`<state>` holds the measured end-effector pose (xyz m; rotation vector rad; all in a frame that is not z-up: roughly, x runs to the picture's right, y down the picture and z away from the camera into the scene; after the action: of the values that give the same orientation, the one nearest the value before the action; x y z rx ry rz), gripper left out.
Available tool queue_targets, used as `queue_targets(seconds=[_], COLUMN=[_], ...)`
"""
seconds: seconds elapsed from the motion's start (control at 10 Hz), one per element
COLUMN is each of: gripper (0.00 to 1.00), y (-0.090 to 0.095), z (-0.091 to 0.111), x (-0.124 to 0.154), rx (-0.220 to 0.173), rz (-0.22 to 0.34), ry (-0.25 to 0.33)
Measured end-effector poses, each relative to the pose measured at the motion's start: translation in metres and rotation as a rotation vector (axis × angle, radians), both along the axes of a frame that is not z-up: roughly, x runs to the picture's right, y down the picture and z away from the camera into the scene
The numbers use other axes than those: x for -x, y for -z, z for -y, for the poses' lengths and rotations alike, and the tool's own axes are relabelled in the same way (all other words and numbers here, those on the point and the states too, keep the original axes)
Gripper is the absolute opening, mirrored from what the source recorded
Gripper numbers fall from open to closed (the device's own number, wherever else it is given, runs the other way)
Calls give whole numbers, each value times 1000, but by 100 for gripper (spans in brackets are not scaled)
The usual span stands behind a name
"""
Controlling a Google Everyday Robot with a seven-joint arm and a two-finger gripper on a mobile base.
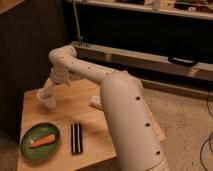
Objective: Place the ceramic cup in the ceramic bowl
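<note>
Wooden table (pixel 75 114) seen from above at an angle, with the white robot arm (pixel 120 117) coming in from the lower right, bending at an elbow over the table's far side and dropping to the far left corner. Gripper (pixel 46 94) is low at that corner, right on top of the ceramic cup (pixel 49 103). The cup is white, sits on the tabletop near the left edge and is partly covered by the gripper. The gripper is open, not holding the cup, though the two blend together. Ceramic bowl (pixel 34 152) is dark green and shallow, at the near left corner, well apart from the cup and toward the camera. An orange carrot (pixel 43 141) lies flat inside it. A black oblong item (pixel 76 138) lies just right of the bowl, not touching it. A white packet (pixel 95 102) lies mid-table, partly hidden behind the arm. Speckled floor (pixel 185 117) on the right.
</note>
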<state>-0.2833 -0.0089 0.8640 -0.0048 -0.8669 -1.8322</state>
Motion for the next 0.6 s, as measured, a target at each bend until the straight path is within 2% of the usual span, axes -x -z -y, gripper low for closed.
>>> queue_targets(seconds=[0.5,0.6], gripper=[79,73], y=[-22,-26], z=[-20,-23], x=[10,14], rx=[52,62], rz=[15,21], ry=[34,41])
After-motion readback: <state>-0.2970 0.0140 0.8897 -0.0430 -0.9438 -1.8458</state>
